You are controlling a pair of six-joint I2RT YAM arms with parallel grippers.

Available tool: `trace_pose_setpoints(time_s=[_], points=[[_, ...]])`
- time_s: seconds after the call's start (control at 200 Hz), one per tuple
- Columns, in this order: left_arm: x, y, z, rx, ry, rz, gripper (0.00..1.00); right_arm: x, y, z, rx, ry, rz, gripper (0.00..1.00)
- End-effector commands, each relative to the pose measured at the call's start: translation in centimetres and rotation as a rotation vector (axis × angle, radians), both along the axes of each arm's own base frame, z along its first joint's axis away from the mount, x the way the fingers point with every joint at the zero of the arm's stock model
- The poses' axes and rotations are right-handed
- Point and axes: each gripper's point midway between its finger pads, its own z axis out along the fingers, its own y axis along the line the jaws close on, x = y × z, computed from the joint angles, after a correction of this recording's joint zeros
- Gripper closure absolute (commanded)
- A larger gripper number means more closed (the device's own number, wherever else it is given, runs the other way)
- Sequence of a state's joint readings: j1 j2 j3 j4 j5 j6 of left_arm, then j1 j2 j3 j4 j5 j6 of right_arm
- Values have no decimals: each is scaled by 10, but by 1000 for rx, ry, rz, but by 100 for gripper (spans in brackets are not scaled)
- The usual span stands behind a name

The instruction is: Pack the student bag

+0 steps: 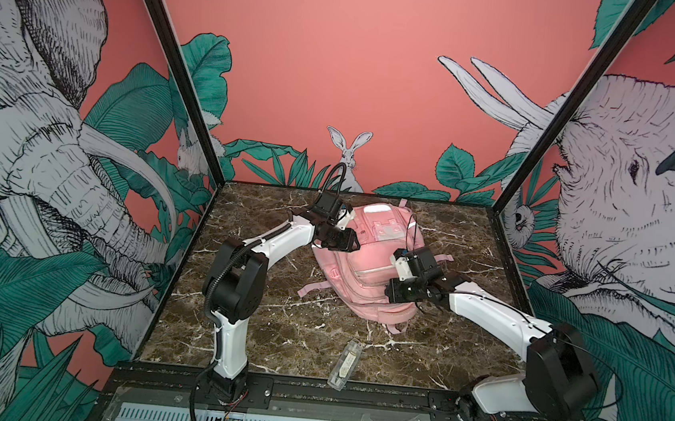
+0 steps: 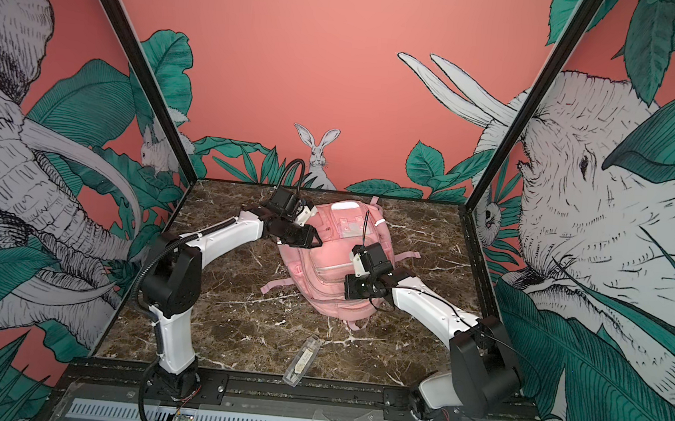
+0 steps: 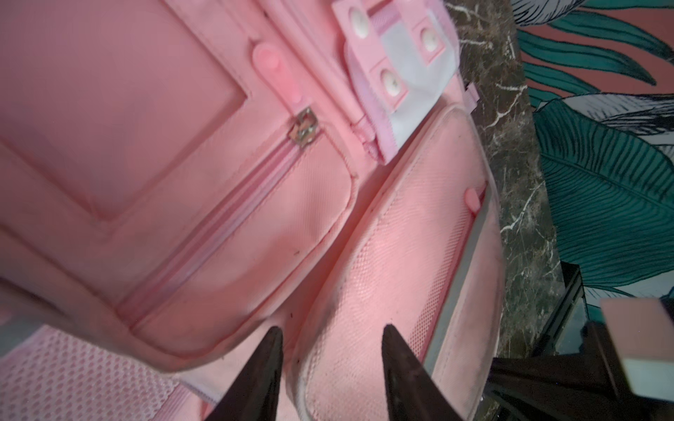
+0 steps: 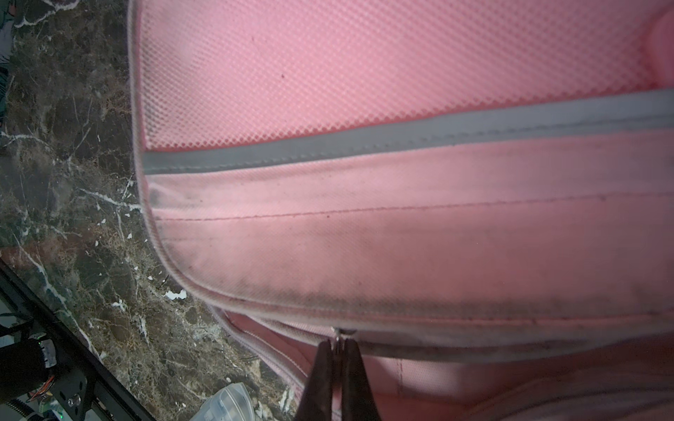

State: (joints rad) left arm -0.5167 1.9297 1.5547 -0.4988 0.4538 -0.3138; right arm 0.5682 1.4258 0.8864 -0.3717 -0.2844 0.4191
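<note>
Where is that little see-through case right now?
In a top view the clear case lies at the marble table's front edge, near the middle, in front of the pink backpack and apart from it.

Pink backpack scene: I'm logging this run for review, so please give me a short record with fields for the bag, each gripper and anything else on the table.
bag: large soft pink fabric backpack, lying front up on the dark brown marble-patterned table
left gripper: open, fingertips apart over the edge of a front pocket
right gripper: shut on a small metal zip pull at the bag's side
other item: clear plastic oblong case at the table's front edge, apart from the bag
</note>
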Motion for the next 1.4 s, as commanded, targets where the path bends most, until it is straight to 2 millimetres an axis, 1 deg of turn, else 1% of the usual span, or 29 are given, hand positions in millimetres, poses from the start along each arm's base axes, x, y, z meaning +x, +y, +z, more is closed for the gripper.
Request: trace_pose_setpoints(time_s=[0.0,0.11,0.185,0.31,0.4,0.65,0.74,0.855,0.92,1.0,1.12,1.265,1.395], points=[[-1,-5,0,14,-3,-47,54,0,2,6,15,-14,9,100],[-1,-11,-7,6,20,-76,54,0,3,7,18,-15,14,100],[-4,-14,-13,12,47,-103,54,0,3,7,18,-14,15,100],[-7,-18,-17,14,45,-129,55,-1,3,6,18,-11,15,100],[-9,-19,-21,8,60,-134,57,-1,3,6,18,-10,17,100],[-16,-28,-29,-13,99,-167,72,1,7,5,22,3,28,100],[-18,-29,-34,-9,110,-170,81,1,7,4,23,7,29,100],[-17,-28,-35,-5,118,-158,100,0,9,2,31,19,35,100],[-15,-27,-34,-5,118,-141,100,-1,11,1,41,21,35,100],[-10,-25,-30,-20,111,-100,100,-2,13,0,50,26,39,100],[1,-15,-23,-69,105,-6,100,-5,18,2,62,22,51,100],[15,7,-14,-125,83,135,100,-10,28,0,73,23,71,100],[19,23,-9,-146,66,227,100,-13,44,0,83,21,97,100]])
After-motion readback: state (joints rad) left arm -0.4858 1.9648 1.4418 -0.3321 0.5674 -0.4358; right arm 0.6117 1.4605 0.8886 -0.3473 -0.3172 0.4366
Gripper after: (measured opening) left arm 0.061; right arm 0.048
